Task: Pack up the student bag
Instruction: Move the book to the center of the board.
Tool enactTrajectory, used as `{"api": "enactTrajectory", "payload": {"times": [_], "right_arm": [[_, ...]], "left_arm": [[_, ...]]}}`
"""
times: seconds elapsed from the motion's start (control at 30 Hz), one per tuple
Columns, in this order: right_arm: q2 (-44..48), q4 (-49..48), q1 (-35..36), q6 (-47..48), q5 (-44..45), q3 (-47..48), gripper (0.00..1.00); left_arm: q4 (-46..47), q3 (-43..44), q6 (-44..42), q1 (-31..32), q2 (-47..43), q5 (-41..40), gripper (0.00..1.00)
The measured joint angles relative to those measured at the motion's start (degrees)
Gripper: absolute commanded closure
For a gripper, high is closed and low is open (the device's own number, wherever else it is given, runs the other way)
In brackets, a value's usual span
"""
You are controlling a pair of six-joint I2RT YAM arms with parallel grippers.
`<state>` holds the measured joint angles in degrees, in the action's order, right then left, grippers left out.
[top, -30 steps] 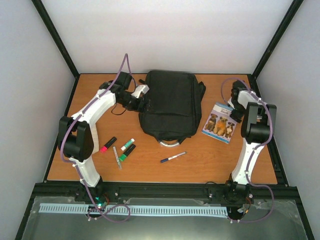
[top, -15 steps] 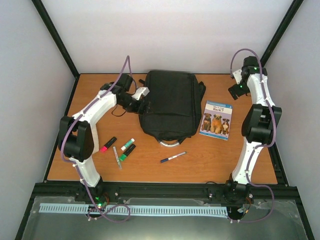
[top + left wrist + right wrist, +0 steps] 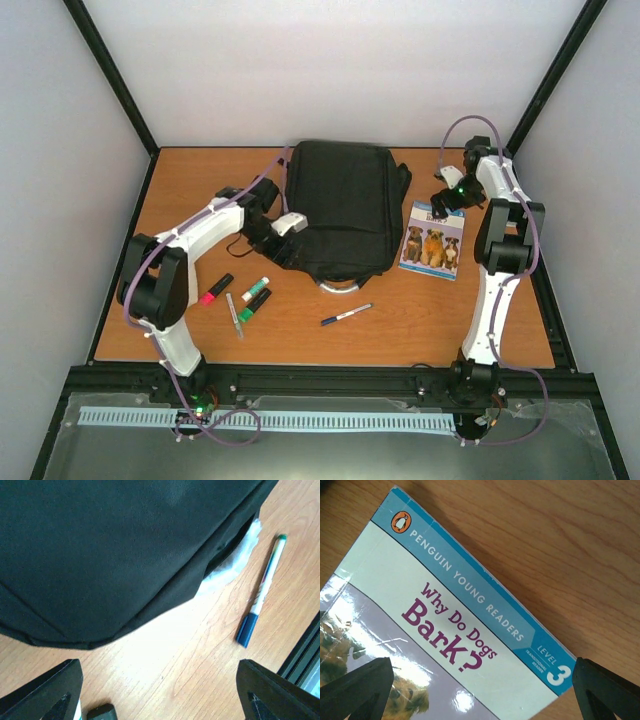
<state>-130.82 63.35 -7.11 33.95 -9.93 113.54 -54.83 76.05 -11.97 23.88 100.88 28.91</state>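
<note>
Left gripper spread beside student bag — right gripper spread, seemingly above book.

Bright light, glare on book

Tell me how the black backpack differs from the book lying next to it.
Size: the backpack is far larger than the book.
Colour: the backpack is plain black; the book has a blue-edged cover with dogs and the title Why Do Dogs Bark?
Build: the backpack is soft, bulging fabric; the book is thin and flat.
Both lie side by side on the wooden table.
</note>
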Motion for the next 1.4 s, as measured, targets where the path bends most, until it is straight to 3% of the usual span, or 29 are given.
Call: {"api": "enactTrajectory", "payload": {"times": [0.37, 0.67, 0.93, 1.4], "right_arm": [[-3.2, -3.3, 0.0, 1.0, -1.0, -0.4, 0.00], [-4.9, -5.0, 0.1, 0.6, -1.3, 1.9, 0.00], [-6.4, -6.0, 1.3, 1.2, -2.2, 2.1, 0.05], [12.6, -15.5, 6.4, 7.2, -4.2, -29.4, 0.10]], "left_arm": [[-6.0, -1.0, -9.2, 5.5, -0.9, -7.8, 0.16], [-6.1, -0.8, -11.0, 8.0, -0.7, -3.8, 0.18], [-1.8, 0.9, -6.6, 10.0, 5.8, -1.0, 0.15], [2.5, 6.3, 5.2, 10.0, 12.9, -1.3, 0.12]]}}
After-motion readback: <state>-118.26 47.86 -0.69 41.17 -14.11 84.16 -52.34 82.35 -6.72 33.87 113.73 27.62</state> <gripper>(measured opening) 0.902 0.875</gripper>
